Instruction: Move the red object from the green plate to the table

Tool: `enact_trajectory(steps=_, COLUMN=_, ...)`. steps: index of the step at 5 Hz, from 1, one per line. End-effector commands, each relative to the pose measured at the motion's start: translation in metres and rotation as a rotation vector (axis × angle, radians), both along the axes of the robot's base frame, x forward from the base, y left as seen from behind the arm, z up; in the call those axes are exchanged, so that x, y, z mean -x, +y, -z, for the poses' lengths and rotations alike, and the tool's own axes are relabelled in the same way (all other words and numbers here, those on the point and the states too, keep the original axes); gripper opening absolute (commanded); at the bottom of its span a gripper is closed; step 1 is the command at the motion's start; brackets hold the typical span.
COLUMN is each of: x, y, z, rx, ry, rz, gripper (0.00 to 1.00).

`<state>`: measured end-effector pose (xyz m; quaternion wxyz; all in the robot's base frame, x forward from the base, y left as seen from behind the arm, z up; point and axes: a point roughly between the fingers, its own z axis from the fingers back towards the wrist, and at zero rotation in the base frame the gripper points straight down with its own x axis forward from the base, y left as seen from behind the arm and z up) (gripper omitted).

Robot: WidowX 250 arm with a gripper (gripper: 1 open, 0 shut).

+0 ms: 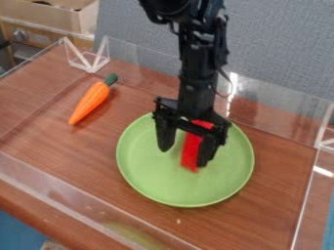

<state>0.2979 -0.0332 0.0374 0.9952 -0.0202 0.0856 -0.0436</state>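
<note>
We see the tool [189,136] at frame centre, jaws apart, straddling the red object [194,152] on the green plate [150,171].

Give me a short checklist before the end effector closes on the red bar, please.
1. End effector open: ok.
2. Fingers on both sides of the red bar: ok.
3. Bar lies on the green plate: ok.
4. Fingers low enough to grip: cannot tell.
5. Free table beside the plate for placing: ok.
6. Carrot away from the plate: ok.
</note>
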Motion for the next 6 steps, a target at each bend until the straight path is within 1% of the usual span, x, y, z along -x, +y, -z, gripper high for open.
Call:
enact_trajectory(steps=1, x=-0.01, y=0.001, z=-0.01, rx=0.0, ry=-0.043, rz=-0.002, gripper=0.0)
enact_trajectory(steps=2, x=-0.011, y=0.006, z=-0.024, rx=0.006, ry=-0.061, rz=-0.007, gripper=0.0)
enact_trajectory(steps=3, x=-0.012, y=0.005, z=-0.044, rx=0.016, ry=-0.09, rz=0.034, gripper=0.0)
enact_trajectory(steps=4, x=-0.015, y=0.014, z=-0.079, rx=0.02, ry=-0.151, rz=0.062, gripper=0.0)
enact_trajectory(steps=5, x=-0.021, y=0.04, z=-0.11, rx=0.01, ry=-0.2, rz=0.055, gripper=0.0)
enact_trajectory(steps=6, x=-0.026, y=0.082, z=-0.097, rx=-0.012, ry=-0.185, rz=0.027, gripper=0.0)
